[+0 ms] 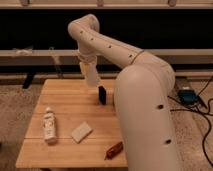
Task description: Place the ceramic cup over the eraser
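Note:
The ceramic cup (92,76) is small, white and tapered. It hangs tilted under my gripper (87,65), above the far middle of the wooden table (65,102). The gripper is shut on the cup. The eraser (102,95), a small black block, stands upright on the table just below and to the right of the cup, apart from it. My large white arm reaches in from the right and hides the table's right side.
A white labelled bottle (48,125) lies at the table's left. A pale flat block (81,132) lies near the front middle. A reddish-brown oblong thing (114,150) lies at the front edge by my arm. Cables and a blue box (187,95) are on the floor at right.

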{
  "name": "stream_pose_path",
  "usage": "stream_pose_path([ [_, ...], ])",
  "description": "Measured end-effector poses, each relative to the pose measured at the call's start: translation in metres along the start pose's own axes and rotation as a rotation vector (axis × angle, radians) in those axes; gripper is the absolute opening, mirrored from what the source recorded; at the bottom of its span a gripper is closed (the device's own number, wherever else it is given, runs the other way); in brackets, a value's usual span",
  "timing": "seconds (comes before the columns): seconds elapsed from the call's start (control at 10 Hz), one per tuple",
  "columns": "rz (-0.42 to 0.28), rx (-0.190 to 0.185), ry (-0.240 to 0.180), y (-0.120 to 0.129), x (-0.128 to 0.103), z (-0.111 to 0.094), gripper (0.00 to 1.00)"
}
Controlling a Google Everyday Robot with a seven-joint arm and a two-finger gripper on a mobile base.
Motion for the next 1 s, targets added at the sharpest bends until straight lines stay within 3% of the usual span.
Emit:
stream_pose_path([
  [0.7, 0.070, 0.024, -0.029, 0.007, -0.052, 0.007, 0.00],
  [1.0, 0.080, 0.054, -0.039, -0.001, -0.058, 0.020, 0.00],
])
